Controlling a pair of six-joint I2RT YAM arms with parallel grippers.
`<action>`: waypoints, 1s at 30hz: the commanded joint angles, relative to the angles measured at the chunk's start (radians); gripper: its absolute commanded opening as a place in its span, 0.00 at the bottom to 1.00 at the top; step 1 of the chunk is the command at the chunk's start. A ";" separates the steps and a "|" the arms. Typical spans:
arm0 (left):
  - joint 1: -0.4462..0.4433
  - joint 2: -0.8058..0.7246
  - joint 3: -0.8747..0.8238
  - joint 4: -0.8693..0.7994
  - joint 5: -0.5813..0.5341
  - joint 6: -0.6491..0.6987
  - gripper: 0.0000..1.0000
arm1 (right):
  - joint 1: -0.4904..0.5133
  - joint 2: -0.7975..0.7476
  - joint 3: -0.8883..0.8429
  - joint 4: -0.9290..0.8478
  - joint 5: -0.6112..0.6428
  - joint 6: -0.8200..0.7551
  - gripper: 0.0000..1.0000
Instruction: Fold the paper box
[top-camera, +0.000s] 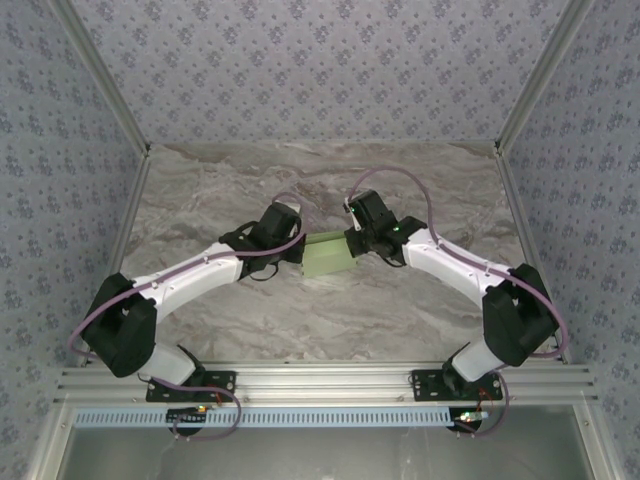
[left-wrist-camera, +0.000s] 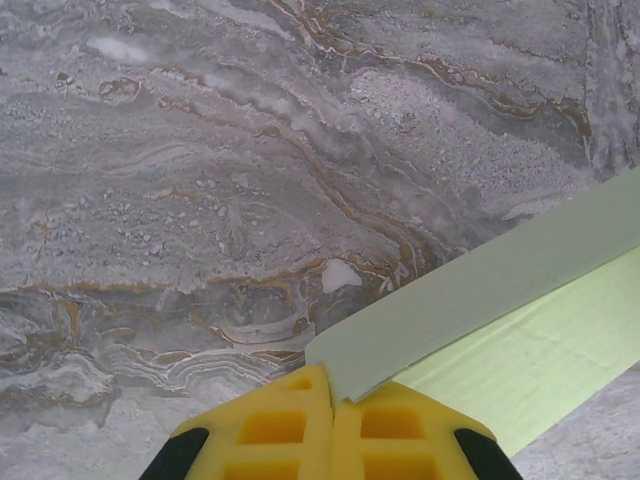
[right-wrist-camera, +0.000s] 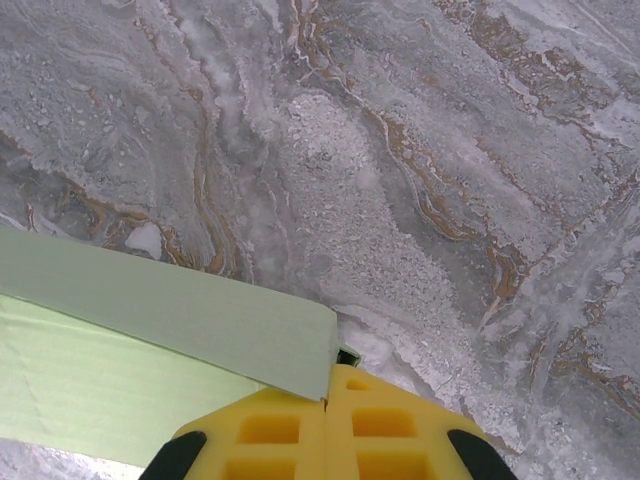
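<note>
At the centre of the top view, the paper box (top-camera: 328, 257) sits over the marble table (top-camera: 250, 320), spanning the gap between both arms. The left gripper (top-camera: 303, 252) is clamped shut on its left end, and the right gripper (top-camera: 352, 243) on its right. In the wrist views, each pair of yellow fingers (left-wrist-camera: 270, 430) (right-wrist-camera: 400, 430) pinches a corner of the pale green card (left-wrist-camera: 500, 300) (right-wrist-camera: 150, 340).

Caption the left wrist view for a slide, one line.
Left arm's yellow fingers pinched shut on a corner of the pale green paper box, marbled table behind.
</note>
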 joint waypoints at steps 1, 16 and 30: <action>-0.004 -0.010 0.018 0.029 0.006 -0.101 0.00 | 0.014 0.002 -0.044 -0.070 0.018 0.028 0.03; 0.013 -0.002 0.070 -0.066 0.002 -0.265 0.00 | 0.047 0.002 -0.074 -0.045 0.079 0.034 0.03; -0.041 0.006 0.035 -0.055 -0.098 -0.348 0.00 | 0.051 0.004 -0.081 -0.033 0.078 0.039 0.03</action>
